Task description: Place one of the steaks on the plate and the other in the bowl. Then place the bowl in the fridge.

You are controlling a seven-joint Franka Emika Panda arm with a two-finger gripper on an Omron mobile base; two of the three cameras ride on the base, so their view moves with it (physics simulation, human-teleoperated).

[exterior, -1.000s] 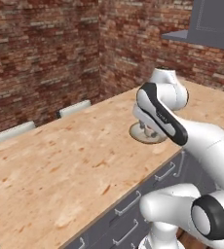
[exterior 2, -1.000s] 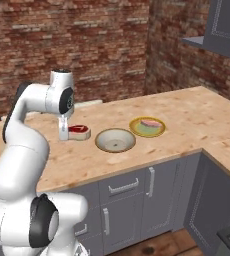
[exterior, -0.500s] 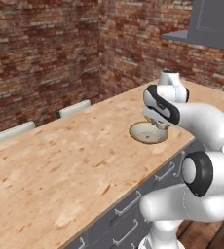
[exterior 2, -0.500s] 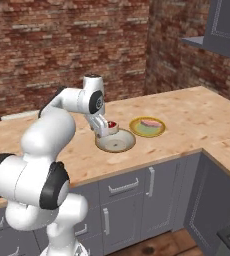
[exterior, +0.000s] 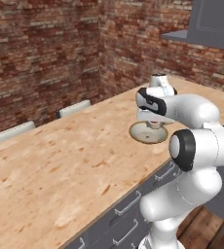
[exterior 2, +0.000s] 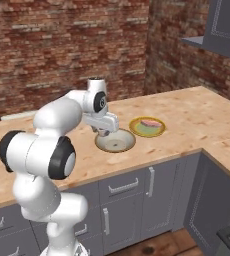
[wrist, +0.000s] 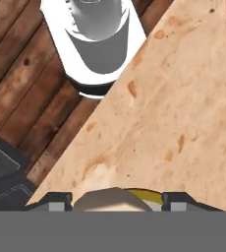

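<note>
- Brick, red-brown: walls [exterior 2: 52, 45] meet in a corner behind the worktop.
- Grey wall cupboard [exterior 2: 224, 25] hangs at upper right; grey base cabinets [exterior 2: 132, 200] with silver handles sit under the counter.
- Two white chair backs [exterior: 74, 108] stand along the counter's far edge, well apart from the bowl.
- Counter [exterior 2: 187, 115]: pale speckled wood, L-shaped; dark plank floor [wrist: 31, 74] lies below its edge.
- Bowl [exterior 2: 118, 145]: shallow, round, tan, near the counter's front edge; nothing can be made out inside it.
- Plate [exterior 2: 135, 128]: yellow-green, just beside the bowl.
- Steak [exterior 2: 150, 123]: pale pinkish slab lying on the plate.
- Gripper [exterior 2: 105, 132]: hangs over the bowl's rear rim, the white arm partly hiding it. In the hand view its fingers [wrist: 54, 202] stand moderately apart with a tan rounded shape between them; whether they grip anything cannot be told.
</note>
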